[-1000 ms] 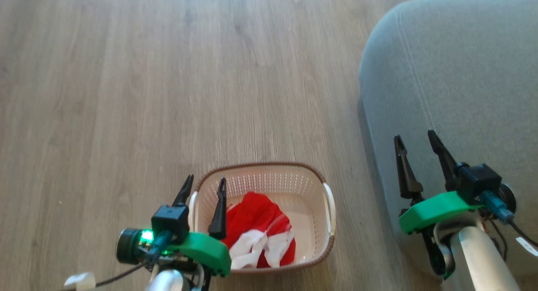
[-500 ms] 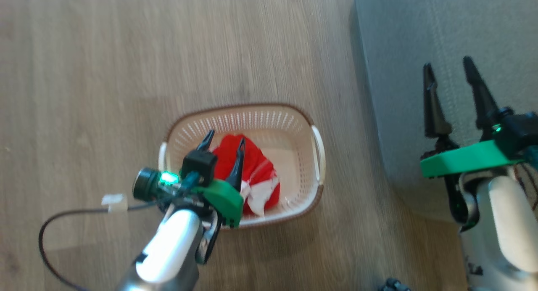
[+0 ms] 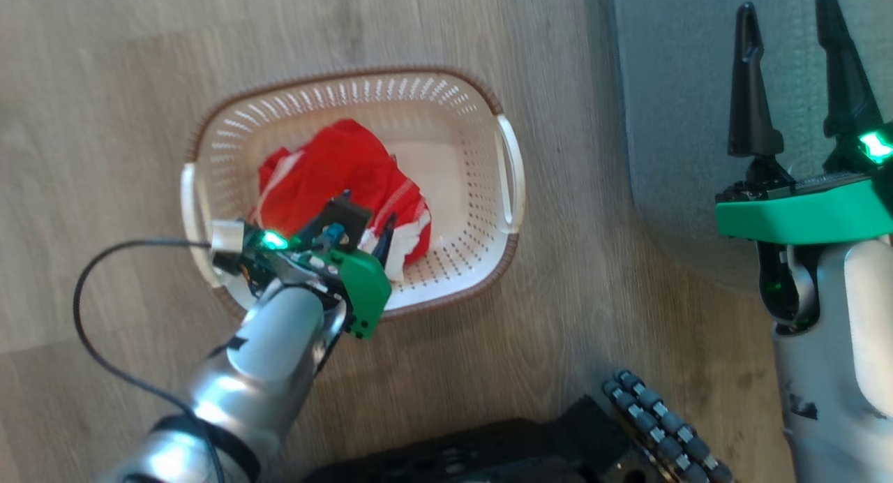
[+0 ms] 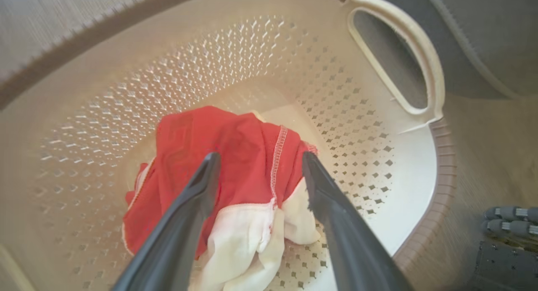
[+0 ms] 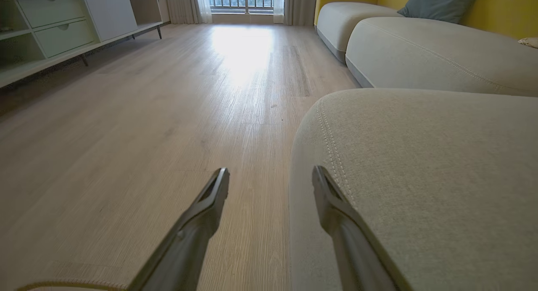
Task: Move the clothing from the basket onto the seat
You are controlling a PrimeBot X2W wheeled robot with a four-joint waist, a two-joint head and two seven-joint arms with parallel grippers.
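Presently the clothing (image 3: 335,169), a red-and-white heap, lies inside the basket (image 3: 418,92) on the wood floor (image 3: 104,85), upper centre of the head view, beside the seat (image 3: 670,85) at upper right. Left gripper (image 4: 260,156) is released, its fingers spread wide and straddling the heap; contact with the fabric cannot be confirmed. Right gripper (image 3: 786,5) is likewise released and empty, far right, over the seat's edge.

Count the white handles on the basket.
2: one handle on the basket side facing the seat, the other handle on the opposite side.
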